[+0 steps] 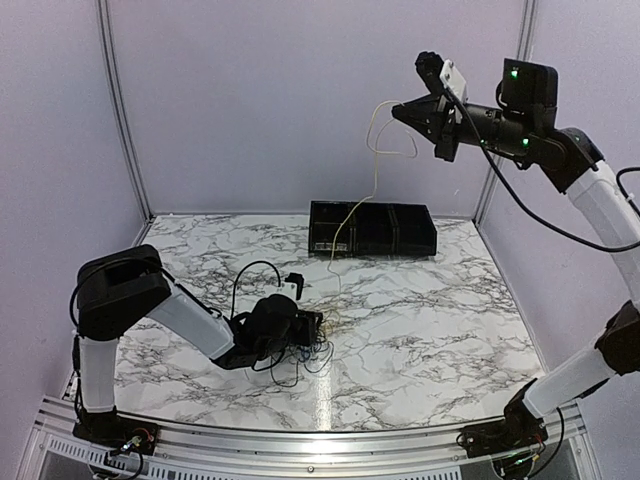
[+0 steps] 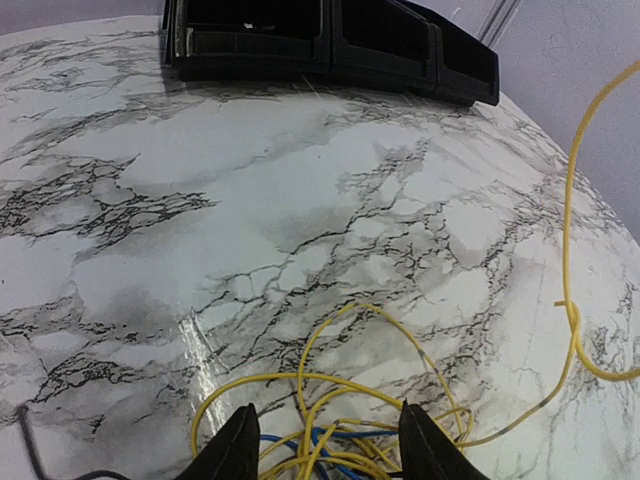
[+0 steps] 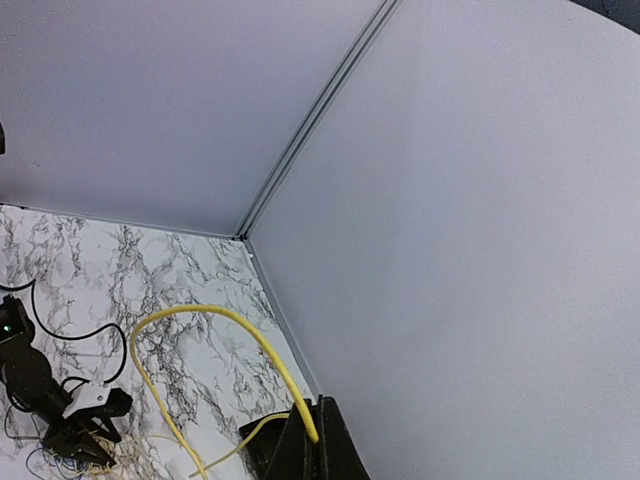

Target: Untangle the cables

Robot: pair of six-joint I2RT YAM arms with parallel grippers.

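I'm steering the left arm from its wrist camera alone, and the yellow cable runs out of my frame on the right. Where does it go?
Observer: Up to the right gripper, raised high above the table.
Operator: Is it actually gripped there?
Observer: Yes. The right wrist view shows that gripper's fingers closed on the yellow cable, with a loop arching out above them.
Operator: Is the run taut?
Observer: No. From the top it hangs in loose curves down to your left gripper.
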